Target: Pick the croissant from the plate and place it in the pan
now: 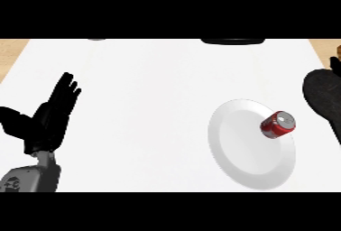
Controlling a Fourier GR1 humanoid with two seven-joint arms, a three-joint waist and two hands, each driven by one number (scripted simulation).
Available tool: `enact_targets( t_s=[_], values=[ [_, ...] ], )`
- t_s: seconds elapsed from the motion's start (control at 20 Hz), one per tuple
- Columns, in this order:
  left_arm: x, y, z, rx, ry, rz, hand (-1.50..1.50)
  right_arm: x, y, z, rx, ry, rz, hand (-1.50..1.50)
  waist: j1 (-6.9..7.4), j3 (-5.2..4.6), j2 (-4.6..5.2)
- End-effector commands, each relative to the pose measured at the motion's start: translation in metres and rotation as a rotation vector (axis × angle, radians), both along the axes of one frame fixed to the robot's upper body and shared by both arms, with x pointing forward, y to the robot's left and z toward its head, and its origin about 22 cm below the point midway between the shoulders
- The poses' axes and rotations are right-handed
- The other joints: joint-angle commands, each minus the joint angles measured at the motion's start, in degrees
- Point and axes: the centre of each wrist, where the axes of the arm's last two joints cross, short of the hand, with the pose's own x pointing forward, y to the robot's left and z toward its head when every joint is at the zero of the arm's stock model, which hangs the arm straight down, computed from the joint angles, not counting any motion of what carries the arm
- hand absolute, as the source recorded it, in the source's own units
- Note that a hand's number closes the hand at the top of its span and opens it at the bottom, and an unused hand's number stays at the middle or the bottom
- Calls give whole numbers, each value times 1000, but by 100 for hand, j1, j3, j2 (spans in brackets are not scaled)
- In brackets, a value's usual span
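1. One broad white counter (146,90) fills your view. Plan the carry to the pan at the right edge.
2. Next in size is the round white plate (250,155), right of centre. No croissant shows on it, but part of one shows at the upper right edge of the view, at your right hand. What lies on it is a red metal drinks can (278,124), standing upright near the plate's upper right rim. Settle what you are picking before you commit.
3. Your left hand (50,119) shows at the left, well apart from the plate, its fingers straight and released, holding nothing. It is resting, so leave it there.
4. The dark shape cut off by the right edge, just beside the plate, is the pan; only a bit of your right hand shows above it. You cannot tell from here whether it holds anything. As the nearer hand it looks best placed to do the picking. I would bring it fully into view first.
5. The dark, flat sliver (230,41) at the far edge is some other object, not the pan. It is too cropped to identify.
6. Smallest is a grey speck (98,39) at the far edge, too small to identify. Ignore it.
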Motion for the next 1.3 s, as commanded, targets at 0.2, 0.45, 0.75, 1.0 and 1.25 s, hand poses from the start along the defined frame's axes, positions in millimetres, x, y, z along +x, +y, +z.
enact_targets(
  t_s=[0.2,0.45,0.75,1.0,1.25],
  values=[
    [3,2,6,3,3,6,0,-9,-88,-30,47,-26,15,150,87,6,33],
    [19,-4,12,6,-21,-35,0,-9,-91,-78,76,4,91,150,151,15,77],
    [10,-4,-12,5,-16,-34,0,-23,-96,-122,86,75,32,150,282,23,140],
    [19,-5,10,-6,-20,-36,0,-32,-114,-116,311,141,-116,-150,308,33,147],
    [13,-14,10,-17,-22,-45,0,-45,-125,-121,368,160,-51,-150,325,42,132]
  ],
)
